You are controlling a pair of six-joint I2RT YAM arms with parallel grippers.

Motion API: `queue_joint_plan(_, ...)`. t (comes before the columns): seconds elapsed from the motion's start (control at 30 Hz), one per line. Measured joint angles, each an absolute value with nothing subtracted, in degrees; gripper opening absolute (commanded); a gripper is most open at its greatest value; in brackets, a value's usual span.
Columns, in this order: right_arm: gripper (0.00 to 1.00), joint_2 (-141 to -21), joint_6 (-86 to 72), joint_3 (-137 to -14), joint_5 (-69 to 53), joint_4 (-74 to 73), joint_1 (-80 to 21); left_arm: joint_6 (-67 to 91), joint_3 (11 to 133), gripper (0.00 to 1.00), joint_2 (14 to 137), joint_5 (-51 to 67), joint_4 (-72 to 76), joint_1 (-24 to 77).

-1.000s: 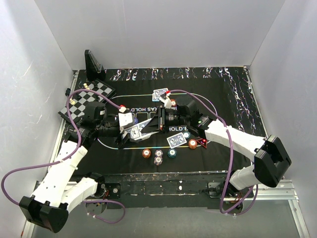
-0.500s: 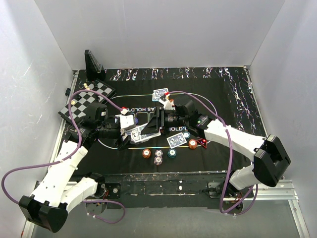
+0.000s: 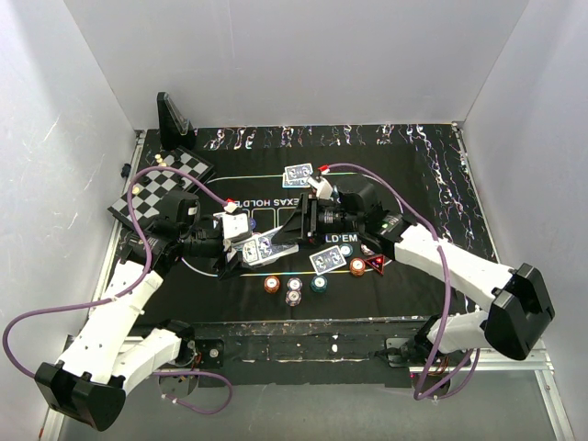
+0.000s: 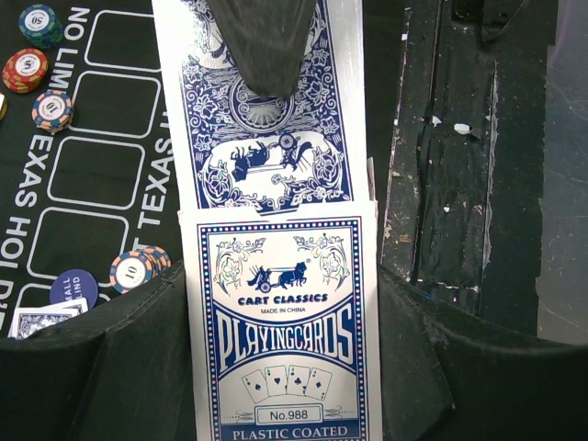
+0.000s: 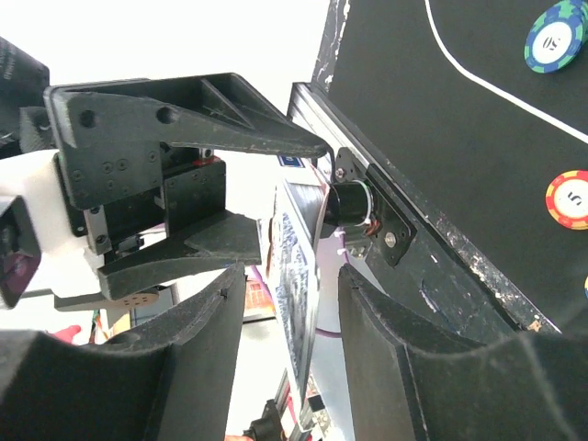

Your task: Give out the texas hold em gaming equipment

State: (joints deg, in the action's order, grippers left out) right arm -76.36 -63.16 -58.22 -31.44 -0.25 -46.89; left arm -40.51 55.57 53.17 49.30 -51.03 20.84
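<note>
Overhead cam: the left gripper [image 3: 244,250] is clamped on a card box [image 3: 255,248] above the middle of the black mat [image 3: 413,184]. The right gripper [image 3: 292,231] is nose to nose with it. Poker chips [image 3: 294,285] sit in a row on the mat just in front of them.

Left wrist cam: the box is squeezed between both fingers [image 4: 119,367], and a stack of playing cards [image 4: 266,156] pokes out its far end.

Right wrist cam: that stack is edge-on between the right fingers [image 5: 207,367]. They stand apart with daylight on each side, gripping nothing.
</note>
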Motion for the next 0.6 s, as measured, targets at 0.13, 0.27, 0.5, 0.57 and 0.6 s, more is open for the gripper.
queue_joint_plan(0.13,0.49,-75.2,-62.7,-58.2,-31.4,-0.3,-46.4,-40.5,55.6,0.26,53.2,49.3,-51.0,20.8)
queue_joint_plan(0.27,0.49,-75.1,-62.3,-57.1,-31.5,-1.0,-46.2,-40.4,55.6,0.25,53.2,49.3,-51.0,20.8)
queue_joint_plan(0.5,0.47,-75.1,-60.6,-56.8,-31.4,-4.4,-46.2,-40.3,55.6,0.23,53.2,49.3,-51.3,20.8)
queue_joint_plan(0.57,0.47,-75.0,-60.1,-56.8,-31.3,-5.1,-46.2,-40.2,55.6,0.22,53.3,49.3,-51.4,20.8)
queue_joint_plan(0.6,0.47,-74.9,-59.9,-56.7,-31.2,-5.3,-46.2,-40.2,55.6,0.22,53.3,49.3,-51.5,20.8)
